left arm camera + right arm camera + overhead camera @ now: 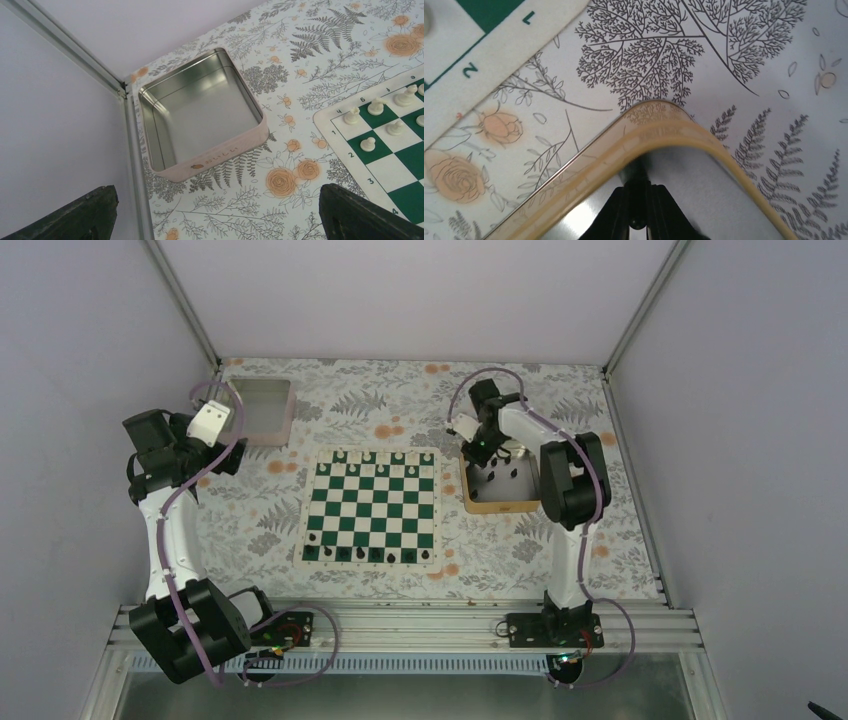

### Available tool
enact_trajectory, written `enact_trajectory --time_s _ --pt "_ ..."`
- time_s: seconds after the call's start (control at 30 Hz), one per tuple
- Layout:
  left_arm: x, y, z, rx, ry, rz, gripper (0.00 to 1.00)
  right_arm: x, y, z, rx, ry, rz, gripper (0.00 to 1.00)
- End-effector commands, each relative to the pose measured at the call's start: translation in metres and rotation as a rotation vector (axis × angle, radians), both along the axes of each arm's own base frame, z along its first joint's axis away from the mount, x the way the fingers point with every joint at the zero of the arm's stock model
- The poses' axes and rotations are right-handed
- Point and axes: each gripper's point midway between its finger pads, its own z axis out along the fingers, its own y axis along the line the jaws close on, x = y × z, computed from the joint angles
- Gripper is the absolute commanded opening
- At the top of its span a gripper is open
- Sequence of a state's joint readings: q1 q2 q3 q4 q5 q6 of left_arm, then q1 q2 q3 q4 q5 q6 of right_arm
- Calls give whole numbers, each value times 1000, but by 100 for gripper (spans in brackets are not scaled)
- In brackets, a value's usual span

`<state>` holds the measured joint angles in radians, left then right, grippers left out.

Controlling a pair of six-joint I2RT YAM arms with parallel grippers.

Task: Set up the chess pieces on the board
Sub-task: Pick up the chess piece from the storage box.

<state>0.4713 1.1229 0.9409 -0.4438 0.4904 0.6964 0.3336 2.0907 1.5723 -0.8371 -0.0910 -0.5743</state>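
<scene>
The board [372,508] of green and white squares lies mid-table. Several black chess pieces [375,555] stand along its near row and pale ones [380,457] along its far rows. More black pieces [513,472] lie in the gold-rimmed tray [500,506] to the board's right. My right gripper [482,462] reaches down into that tray's far left corner. In the right wrist view its jaws [639,197] are shut on a black chess piece [639,172] just inside the tray's rim [664,135]. My left gripper [218,210] hangs open and holds nothing, off to the board's left.
A pale pinkish square tray [225,155] with nothing in it sits in the back left corner by the frame post. The board's corner [395,165] with pale pieces [375,106] lies to its right. Flowered cloth covers the table between the trays and the board.
</scene>
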Motion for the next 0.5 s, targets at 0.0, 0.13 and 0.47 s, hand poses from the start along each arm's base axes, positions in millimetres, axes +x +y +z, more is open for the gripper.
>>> enact_trajectory --time_s 0.0,0.13,0.47 --pt "-3 -2 12 16 -36 -20 100 0 2 48 -1 -80 6 7" --pt "-2 -3 13 10 -36 -25 100 -7 10 85 -15 -126 27 7" --pt "-1 -4 17 7 -39 -35 100 -45 122 130 3 -187 269 9"
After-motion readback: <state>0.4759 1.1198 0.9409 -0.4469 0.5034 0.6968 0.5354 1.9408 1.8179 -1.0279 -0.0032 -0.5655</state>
